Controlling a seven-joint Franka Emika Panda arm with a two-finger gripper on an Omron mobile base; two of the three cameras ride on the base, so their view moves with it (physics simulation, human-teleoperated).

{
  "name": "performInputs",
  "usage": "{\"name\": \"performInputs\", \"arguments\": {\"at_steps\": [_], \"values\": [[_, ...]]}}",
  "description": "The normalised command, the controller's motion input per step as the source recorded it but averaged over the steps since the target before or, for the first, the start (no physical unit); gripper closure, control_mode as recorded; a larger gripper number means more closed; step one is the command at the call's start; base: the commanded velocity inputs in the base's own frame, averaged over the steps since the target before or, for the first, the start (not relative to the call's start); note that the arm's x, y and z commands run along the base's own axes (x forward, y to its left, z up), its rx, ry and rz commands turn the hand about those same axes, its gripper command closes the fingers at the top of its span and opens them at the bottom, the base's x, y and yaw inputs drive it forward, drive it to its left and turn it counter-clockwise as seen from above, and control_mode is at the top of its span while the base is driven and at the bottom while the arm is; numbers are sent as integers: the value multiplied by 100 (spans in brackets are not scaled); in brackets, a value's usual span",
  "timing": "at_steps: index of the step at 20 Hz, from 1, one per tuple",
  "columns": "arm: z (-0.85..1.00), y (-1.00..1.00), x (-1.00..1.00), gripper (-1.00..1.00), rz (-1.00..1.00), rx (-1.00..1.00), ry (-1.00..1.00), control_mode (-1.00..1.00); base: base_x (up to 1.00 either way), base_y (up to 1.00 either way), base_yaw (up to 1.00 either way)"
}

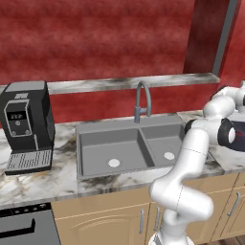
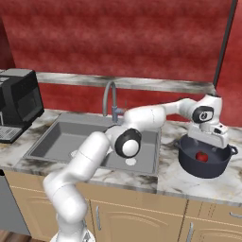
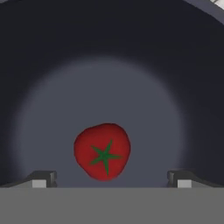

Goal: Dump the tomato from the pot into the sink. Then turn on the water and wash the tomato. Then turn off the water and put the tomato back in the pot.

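our claw (image 3: 111, 179) hangs just above the pot (image 2: 208, 163), pointing straight down into it, its two dark fingertips (image 3: 41, 178) spread wide with nothing between them. in the hand view the tips stand far apart at either side, and the tomato (image 3: 103, 151) lies on the pot's dark floor between them, green star of the stem facing up at us.

from the right base view we see the pot sitting on the marbled counter (image 2: 189, 182) just to the right of the sink (image 2: 56, 137), the tomato a small red spot inside it, under the hand. the sink's two basins look dry, the gooseneck faucet (image 2: 109, 97) stands behind them, and a black coffee machine (image 1: 26, 124) sits well off to the far left.

we judge the tomato to be light, round and glossy, so it will likely roll freely on the smooth pot floor and could slip from a pinch. the task asks for a dump, so we think the pot is the thing to take: stiff, heavier than its load, with a rolled rim and small side handles. the rim wall nearest the hand looks like the best hold. we would tip slowly toward the near basin, since the tomato could bounce out onto the counter.
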Motion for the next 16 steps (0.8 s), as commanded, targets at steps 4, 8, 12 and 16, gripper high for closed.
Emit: {"name": "performInputs", "arguments": {"at_steps": [4,8,12,16], "values": [[-34,0,3,-100,0,3,1,-100,0,0,0],[-23,0,0,-100,0,3,2,-100,0,0,0],[-25,0,0,-100,0,3,6,-100,0,0,0],[-24,0,0,-100,0,2,7,-100,0,0,0]]}}
